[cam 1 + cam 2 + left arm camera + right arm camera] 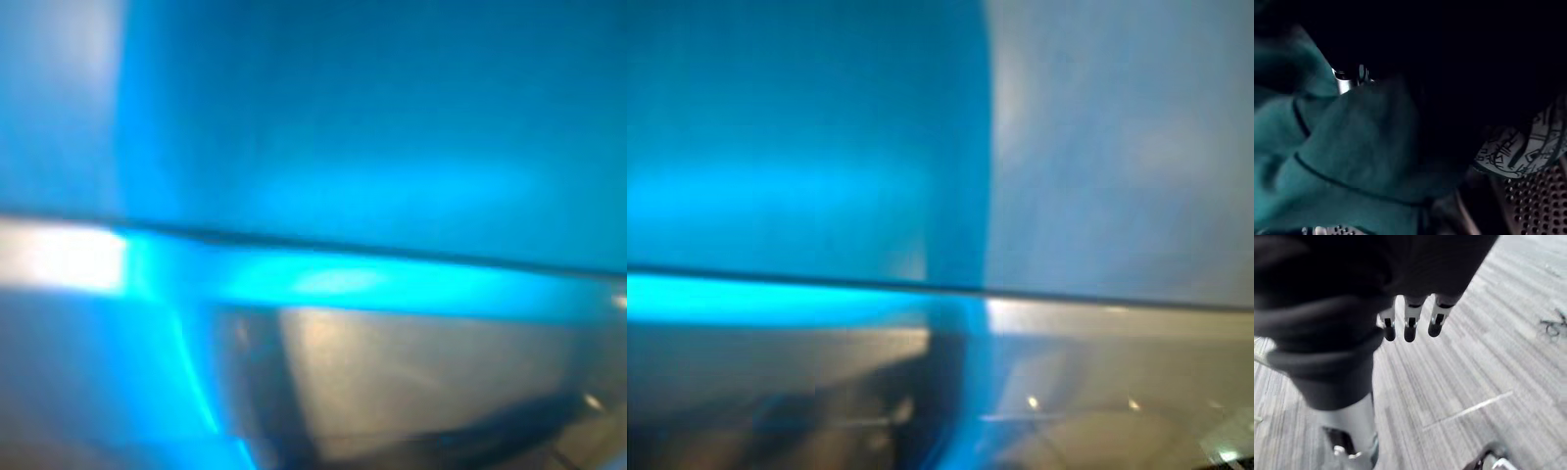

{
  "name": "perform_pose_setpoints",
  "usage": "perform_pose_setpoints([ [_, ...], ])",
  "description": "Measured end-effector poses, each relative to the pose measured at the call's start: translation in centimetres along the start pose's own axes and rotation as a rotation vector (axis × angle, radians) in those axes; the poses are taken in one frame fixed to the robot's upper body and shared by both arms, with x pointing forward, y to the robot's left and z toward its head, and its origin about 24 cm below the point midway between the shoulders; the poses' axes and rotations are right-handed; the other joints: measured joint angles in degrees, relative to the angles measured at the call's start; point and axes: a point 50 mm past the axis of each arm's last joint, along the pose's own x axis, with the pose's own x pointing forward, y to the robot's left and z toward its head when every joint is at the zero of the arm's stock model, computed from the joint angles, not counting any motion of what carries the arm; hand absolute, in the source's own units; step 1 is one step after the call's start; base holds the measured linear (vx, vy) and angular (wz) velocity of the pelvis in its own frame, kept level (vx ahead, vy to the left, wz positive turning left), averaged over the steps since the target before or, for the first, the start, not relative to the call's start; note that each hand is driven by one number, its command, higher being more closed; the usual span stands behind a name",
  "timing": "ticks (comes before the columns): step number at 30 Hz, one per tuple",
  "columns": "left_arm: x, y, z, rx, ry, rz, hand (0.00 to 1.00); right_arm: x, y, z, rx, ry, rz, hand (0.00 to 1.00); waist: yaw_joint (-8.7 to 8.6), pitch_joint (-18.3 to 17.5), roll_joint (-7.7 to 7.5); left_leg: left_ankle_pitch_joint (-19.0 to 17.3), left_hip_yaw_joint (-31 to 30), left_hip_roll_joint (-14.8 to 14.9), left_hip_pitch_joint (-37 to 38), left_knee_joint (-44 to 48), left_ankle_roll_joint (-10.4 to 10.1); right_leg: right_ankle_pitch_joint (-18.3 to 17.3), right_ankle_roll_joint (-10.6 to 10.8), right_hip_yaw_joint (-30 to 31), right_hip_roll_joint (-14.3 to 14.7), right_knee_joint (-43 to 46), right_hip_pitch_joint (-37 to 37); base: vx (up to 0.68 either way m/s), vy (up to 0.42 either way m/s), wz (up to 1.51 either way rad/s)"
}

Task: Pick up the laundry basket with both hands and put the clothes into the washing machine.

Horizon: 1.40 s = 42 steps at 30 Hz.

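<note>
A teal garment (1337,161) lies bunched in the washing machine's perforated metal drum (1533,200) in the left wrist view. A white cloth with dark line patterns (1520,149) rests deeper in the drum beside it. A silver part of my left hand (1346,81) pokes out above the teal garment, and the rest of the hand is hidden in the dark. My right hand (1409,323) hangs over the floor, fingers straight, holding nothing. In the eye views a bright blue surface (372,127) with a dark horizontal edge sits very close; I cannot tell whether it is the basket.
Grey striped carpet floor (1474,382) with a pale tape line lies under my right hand. Below the blue surface, a curved grey metallic surface (421,372) shows in the eye views.
</note>
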Motion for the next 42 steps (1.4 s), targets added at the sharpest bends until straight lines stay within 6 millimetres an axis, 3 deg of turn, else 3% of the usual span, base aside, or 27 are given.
perform_pose_setpoints([
  [2,0.5,1.1,1.4,-0.012,-0.042,0.03,1.0,0.1,-1.0,-0.6,-0.009,0.033,-0.03,0.0,-0.06,0.1,0.09,-0.2,0.5,0.2,-1.1,0.7,0.3,0.3,-0.5,0.0,0.1,1.1,-1.9,-0.03,0.006,-0.17],
  [5,-0.1,8.2,5.1,0.012,-0.223,0.29,1.0,0.2,-1.2,-0.7,-0.014,0.04,-0.019,0.0,-1.5,0.1,0.42,-1.1,2.1,2.9,-3.0,3.0,1.7,1.4,-1.2,-0.1,1.2,1.9,-4.8,-0.06,0.002,-0.64],
  [6,-1.9,13.6,5.7,0.101,-0.275,0.509,0.0,0.2,-0.9,-0.7,-0.011,0.039,-0.007,0.0,-4.0,0.1,0.6,-1.5,2.8,4.1,-3.2,3.4,2.3,2.2,-1.4,-0.2,1.7,1.7,-5.8,-0.05,-0.006,-0.54],
  [7,-2.5,14.6,5.6,0.149,-0.278,0.56,0.0,0.2,-0.9,-0.8,-0.012,0.039,-0.006,0.0,-4.53,0.1,0.63,-1.8,2.9,4.4,-3.2,3.5,2.2,2.5,-1.6,-0.2,2.0,1.7,-6.0,-0.03,-0.012,-0.7],
  [8,-4.7,17.6,5.5,0.322,-0.273,0.663,0.0,0.2,-1.1,-1.0,-0.015,0.049,-0.012,0.0,-5.56,0.1,0.71,-2.2,2.8,5.4,-3.2,3.9,1.8,2.9,-2.1,-0.2,2.8,1.7,-6.4,-0.01,-0.04,-0.52],
  [9,-5.9,19.0,5.4,0.524,-0.258,0.681,0.0,0.2,-1.4,-1.6,-0.017,0.075,-0.03,0.0,-6.42,0.0,1.04,-2.3,2.9,6.2,-3.2,4.0,1.7,3.1,-2.3,-0.6,3.3,1.9,-6.9,0.0,-0.047,-0.45],
  [10,-6.2,19.3,5.1,0.59,-0.249,0.674,0.0,0.2,-1.5,-1.8,-0.027,0.089,-0.035,0.0,-6.75,-0.1,1.24,-2.3,2.9,6.5,-3.3,3.9,1.7,3.3,-2.5,-0.9,3.5,2.1,-7.1,0.02,-0.066,-0.18],
  [11,-6.4,19.2,4.7,0.697,-0.237,0.678,0.0,0.2,-1.5,-2.1,-0.043,0.102,-0.036,0.0,-6.2,-0.1,1.45,-2.2,2.8,6.9,-3.4,3.8,1.5,3.6,-2.9,-1.5,3.8,2.4,-7.5,0.03,-0.055,0.06],
  [12,-5.2,16.9,4.0,0.81,-0.232,0.61,0.0,0.2,-1.3,-2.1,-0.041,0.1,-0.031,0.0,-4.21,-0.1,1.64,-1.8,2.6,6.8,-3.6,3.5,0.8,3.7,-3.2,-2.4,3.7,3.5,-8.2,0.03,-0.054,0.12],
  [14,-4.0,14.3,3.6,0.88,-0.254,0.518,0.0,0.3,-0.8,-1.9,-0.038,0.088,-0.013,0.0,-2.82,0.0,1.89,-1.5,2.3,6.6,-3.8,2.9,0.4,3.7,-3.2,-3.2,3.4,4.0,-8.6,0.02,-0.032,0.24],
  [15,-3.2,12.0,3.5,0.941,-0.293,0.43,0.0,0.5,0.0,-1.4,-0.028,0.062,0.016,0.0,-1.86,-0.1,2.04,-1.0,1.8,6.1,-4.3,2.4,0.2,3.7,-3.2,-4.0,2.9,4.0,-8.9,0.01,-0.01,0.31],
  [18,-1.7,8.1,3.1,0.979,-0.319,0.321,0.0,0.8,1.0,-0.9,-0.004,0.035,0.045,0.0,-0.74,-0.1,2.42,-0.5,0.2,5.7,-5.8,2.8,0.1,3.8,-3.4,-4.8,2.6,4.0,-9.2,0.01,0.028,0.16],
  [21,-0.8,5.0,2.5,0.973,-0.307,0.249,0.0,0.6,0.8,-1.3,0.002,0.054,0.033,0.0,-1.07,-0.1,2.42,-0.2,-0.7,4.6,-6.9,2.9,0.5,3.8,-3.4,-5.4,1.7,4.2,-9.6,0.02,0.055,0.16],
  [28,-0.6,2.3,0.6,0.881,-0.203,0.168,0.0,0.4,0.9,-1.6,0.01,0.071,0.032,0.0,-1.07,0.0,2.38,-0.1,-2.1,4.4,-7.7,3.9,0.7,3.9,-3.4,-6.1,1.4,5.1,-9.7,0.04,0.046,0.04],
  [31,-0.7,2.8,-1.1,0.639,-0.054,0.214,0.0,0.4,1.1,-1.9,0.012,0.087,0.035,0.0,-1.08,0.1,2.15,0.2,-2.4,3.9,-7.9,3.9,0.8,3.9,-3.4,-6.6,0.9,5.4,-9.7,0.05,0.059,0.13],
  [33,-2.1,3.6,-5.1,0.267,0.189,0.247,0.0,0.3,1.1,-2.1,0.007,0.112,0.035,0.0,-0.86,0.1,2.08,0.4,-2.8,3.7,-8.0,4.0,1.0,3.9,-3.4,-6.6,0.8,5.5,-9.6,0.05,0.065,0.07],
  [34,-2.5,3.5,-5.9,0.224,0.225,0.249,0.0,0.3,1.1,-2.2,0.007,0.116,0.035,0.0,-0.79,0.1,2.07,0.4,-2.8,3.6,-8.0,4.0,1.1,3.9,-3.4,-6.7,0.8,5.5,-9.6,0.04,0.046,0.07],
  [36,-4.5,2.6,-9.0,-0.228,0.374,0.277,0.0,0.3,1.3,-2.2,0.009,0.125,0.035,0.0,-0.7,0.1,2.03,0.7,-3.1,3.5,-8.2,3.9,1.4,3.9,-3.4,-7.1,0.7,5.4,-9.4,0.04,0.045,0.09],
  [38,-6.3,1.9,-10.8,-0.487,0.441,0.326,0.0,0.3,1.3,-2.2,0.01,0.126,0.035,0.0,-0.69,0.1,2.03,0.7,-3.5,3.1,-8.2,4.0,1.5,3.9,-3.4,-7.2,0.6,5.4,-9.2,0.04,0.051,0.07],
  [40,-8.4,1.2,-12.5,-0.893,0.485,0.454,0.0,0.3,1.4,-2.0,0.012,0.12,0.021,0.0,-0.75,0.1,2.03,0.9,-3.8,2.8,-8.0,3.9,1.7,3.9,-3.3,-7.4,0.3,5.4,-8.7,0.05,0.059,0.08],
  [42,-10.7,1.3,-14.2,-0.984,0.522,0.545,0.0,0.2,1.5,-2.3,0.013,0.135,0.012,0.0,-0.8,0.2,1.95,0.9,-3.7,2.8,-6.2,3.6,1.7,4.0,-3.3,-7.4,0.1,4.9,-6.9,0.06,0.06,0.04],
])
